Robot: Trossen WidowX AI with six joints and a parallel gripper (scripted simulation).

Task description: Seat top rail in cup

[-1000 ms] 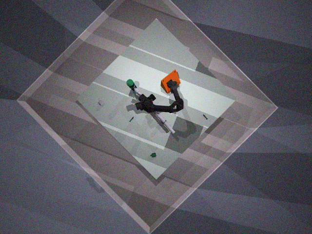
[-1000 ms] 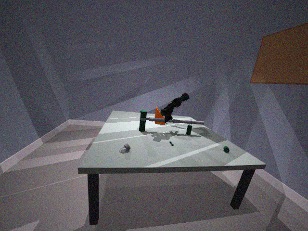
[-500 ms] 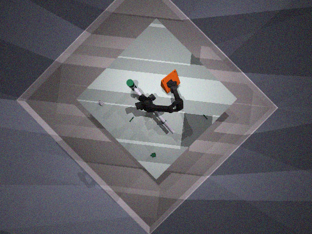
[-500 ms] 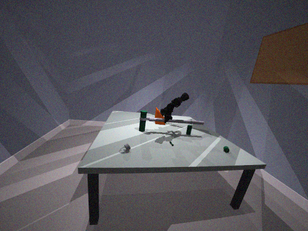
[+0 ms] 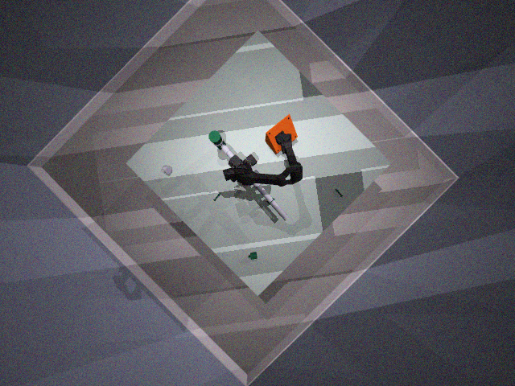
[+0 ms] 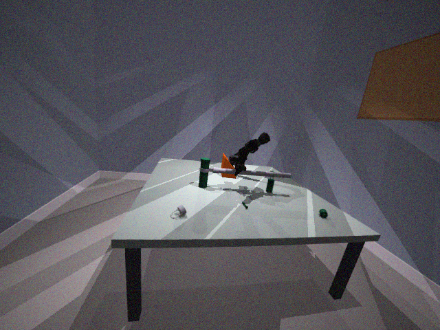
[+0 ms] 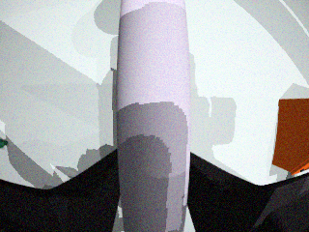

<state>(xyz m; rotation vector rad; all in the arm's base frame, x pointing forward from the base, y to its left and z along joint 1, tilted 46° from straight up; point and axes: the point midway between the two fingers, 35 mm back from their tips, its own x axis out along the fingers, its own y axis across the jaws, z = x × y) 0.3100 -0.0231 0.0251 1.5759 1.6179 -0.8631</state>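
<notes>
The long pale rail [image 5: 279,211] [image 6: 256,173] [image 7: 154,72] runs nearly level above the table. My gripper [image 5: 242,166] [image 6: 239,170] [image 7: 151,155] is shut on the rail partway along it, one black finger on each side. The big green post [image 5: 215,137] [image 6: 203,179] stands upright, with the pale brace band [image 6: 204,170] around it just below its cap. The rail's near-post end meets the cup area at the band; how deep it sits cannot be told. Towards its other end, the rail passes above the short green post [image 6: 269,185]; the loop cap there is too small to make out.
The orange wedge base [image 5: 282,129] [image 6: 227,172] stands behind the rail. A pale ring-like fitting [image 5: 166,170] [image 6: 181,210], a small green bolt-like part [image 5: 216,195] [image 6: 245,205], another [image 5: 339,192] and a green knob-like part [image 5: 253,256] [image 6: 322,213] lie on the table [image 6: 245,242].
</notes>
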